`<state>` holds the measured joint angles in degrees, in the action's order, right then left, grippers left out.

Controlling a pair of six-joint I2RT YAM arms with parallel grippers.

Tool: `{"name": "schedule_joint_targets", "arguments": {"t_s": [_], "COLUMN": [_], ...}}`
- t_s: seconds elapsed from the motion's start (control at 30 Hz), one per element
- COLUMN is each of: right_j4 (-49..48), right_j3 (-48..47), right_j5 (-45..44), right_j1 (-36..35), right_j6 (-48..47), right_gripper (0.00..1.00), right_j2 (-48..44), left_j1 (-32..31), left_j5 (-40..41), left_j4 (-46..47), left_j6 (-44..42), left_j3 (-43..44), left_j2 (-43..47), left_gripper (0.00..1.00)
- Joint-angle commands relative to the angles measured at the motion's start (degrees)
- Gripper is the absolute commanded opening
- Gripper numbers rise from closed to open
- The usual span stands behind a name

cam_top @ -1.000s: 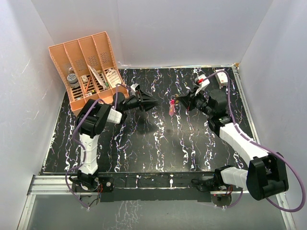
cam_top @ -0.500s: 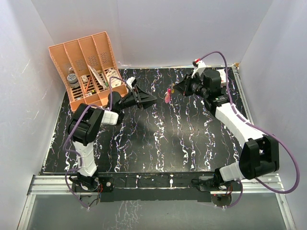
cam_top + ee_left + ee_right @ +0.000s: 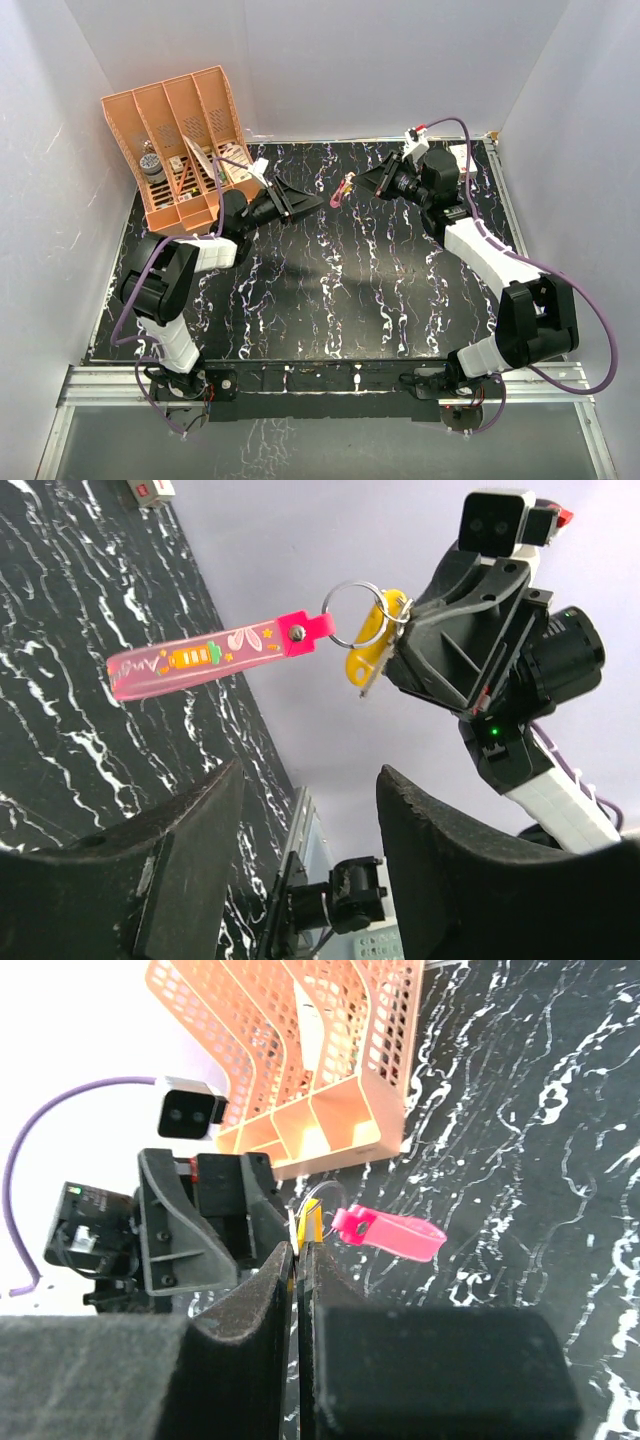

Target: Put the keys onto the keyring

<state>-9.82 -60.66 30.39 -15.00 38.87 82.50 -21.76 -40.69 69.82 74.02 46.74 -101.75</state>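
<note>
My right gripper [image 3: 368,183] is shut on the small yellow key [image 3: 364,646] and holds it in the air over the back of the table. In the right wrist view the key [image 3: 312,1224] sticks out between the closed fingertips. A thin metal ring [image 3: 350,615] passes through the key's head, and the pinkish-red strap fob [image 3: 200,658] hangs from it, sticking out sideways. The strap also shows in the top view [image 3: 344,189] and the right wrist view [image 3: 395,1233]. My left gripper [image 3: 312,202] is open and empty, pointing at the keyring from a short gap away.
An orange mesh desk organizer [image 3: 185,140] with several small items in it stands at the back left. White walls enclose the black marbled table [image 3: 330,290] on three sides. A small white and red item [image 3: 462,163] lies at the back right corner.
My right gripper rose and swung toward the back, carrying the key and keyring; the strap went from hanging down to sticking out sideways. My left gripper moved back and up, staying open.
</note>
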Motion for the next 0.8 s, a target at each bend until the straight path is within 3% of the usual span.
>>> {"name": "schedule_joint_targets", "arguments": {"t_s": [0.0,0.5,0.57,0.67,0.73,0.77], "right_j4": [-14.5,-22.7,-22.5,-22.4,-22.5,-22.5], "right_j3": [3.5,6.1,5.8,5.6,5.7,5.9], "right_j5": [1.9,3.7,3.5,3.5,3.4,3.3], "right_j1": [-0.3,-0.3,-0.3,-0.3,-0.3,-0.3], "right_j6": [9.5,14.2,14.3,14.6,14.6,14.6], "right_gripper": [0.0,0.0,0.0,0.0,0.0,0.0], "right_j2": [-1.1,-2.0,-1.9,-1.7,-1.9,-2.0], "left_j1": [-1.2,-6.0,-6.8,-9.2,-11.0,-12.1], "left_j5": [4.0,9.6,11.4,17.2,22.5,26.4], "left_j4": [-3.9,-4.9,-9.3,-18.1,-23.1,-25.1], "left_j6": [-5.3,-6.7,-10.4,-20.2,-27.1,-30.8], "left_j3": [-0.7,-0.2,0.4,0.9,1.1,1.2], "left_j2": [3.2,1.7,2.9,6.1,8.5,9.6], "left_gripper": [0.55,0.68,0.69,0.82,0.97,0.98]}}
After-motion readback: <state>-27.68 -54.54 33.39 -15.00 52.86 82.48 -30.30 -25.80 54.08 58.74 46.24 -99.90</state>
